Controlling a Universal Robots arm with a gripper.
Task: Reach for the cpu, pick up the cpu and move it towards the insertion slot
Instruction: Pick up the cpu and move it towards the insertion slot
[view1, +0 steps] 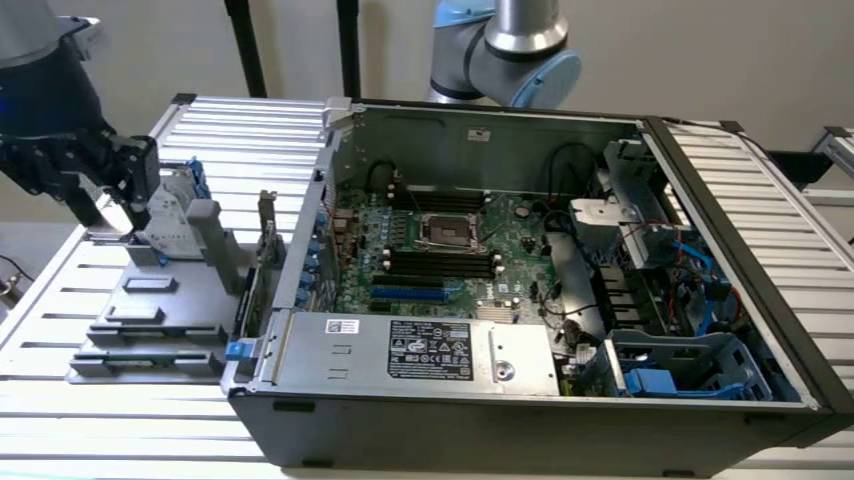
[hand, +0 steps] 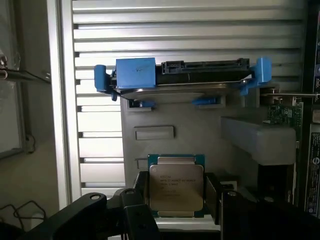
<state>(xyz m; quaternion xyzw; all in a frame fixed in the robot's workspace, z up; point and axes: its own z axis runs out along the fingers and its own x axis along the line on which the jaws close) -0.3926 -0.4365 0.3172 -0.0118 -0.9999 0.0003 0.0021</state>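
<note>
The cpu (hand: 176, 182), a flat silver chip with a green rim, is held up in the air. My gripper (hand: 176, 202) is shut on it, one dark finger (hand: 137, 210) against each side edge. In the exterior view the black gripper (view1: 123, 205) is low over the grey fixture (view1: 160, 290) at that view's left, and the chip shows bright between its fingertips. The insertion slot (view1: 447, 232), a silver-framed socket with a dark centre, lies on the motherboard inside the open computer case (view1: 747, 260), well to the exterior view's right of the gripper.
A silver hard drive with blue rails (hand: 180, 75) sits on the fixture just beyond the chip. Black memory slots (view1: 434, 265) flank the socket. The case's wall (view1: 314, 230) stands between fixture and motherboard. A power supply (view1: 414, 350) fills the case's near side.
</note>
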